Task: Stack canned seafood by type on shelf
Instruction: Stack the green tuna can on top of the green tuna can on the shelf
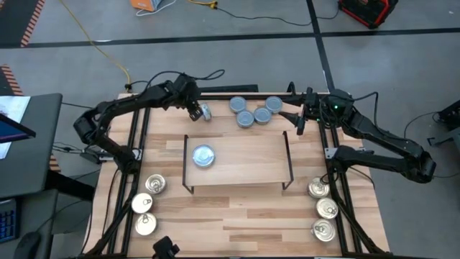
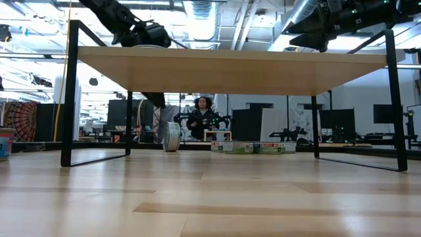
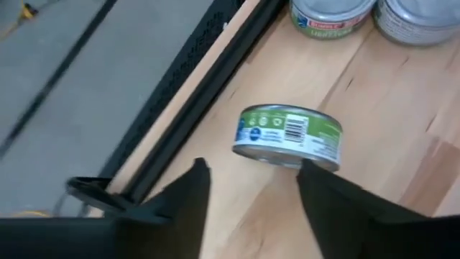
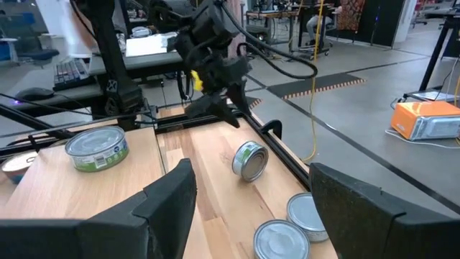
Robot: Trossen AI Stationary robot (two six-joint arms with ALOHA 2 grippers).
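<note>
The shelf (image 1: 248, 164) stands mid-table, and one blue-grey tin (image 1: 203, 156) lies flat on its top. Another blue-grey tin (image 3: 287, 137) stands on its rim on the table near the far edge, also visible in the high view (image 1: 206, 111) and the low view (image 2: 171, 137). My left gripper (image 3: 251, 169) is open and hovers just above and beside this tin (image 4: 249, 160) without touching it. Several more blue-grey tins (image 1: 251, 111) sit flat to its right. My right gripper (image 1: 296, 122) is open and waits beyond the shelf's far right corner.
Three silver-gold tins (image 1: 147, 205) lie at the table's near left and three more (image 1: 321, 208) at its near right. The table's black frame rail (image 3: 187, 93) runs along the far edge close to the tin on its rim. A person (image 2: 200, 118) sits in the room beyond.
</note>
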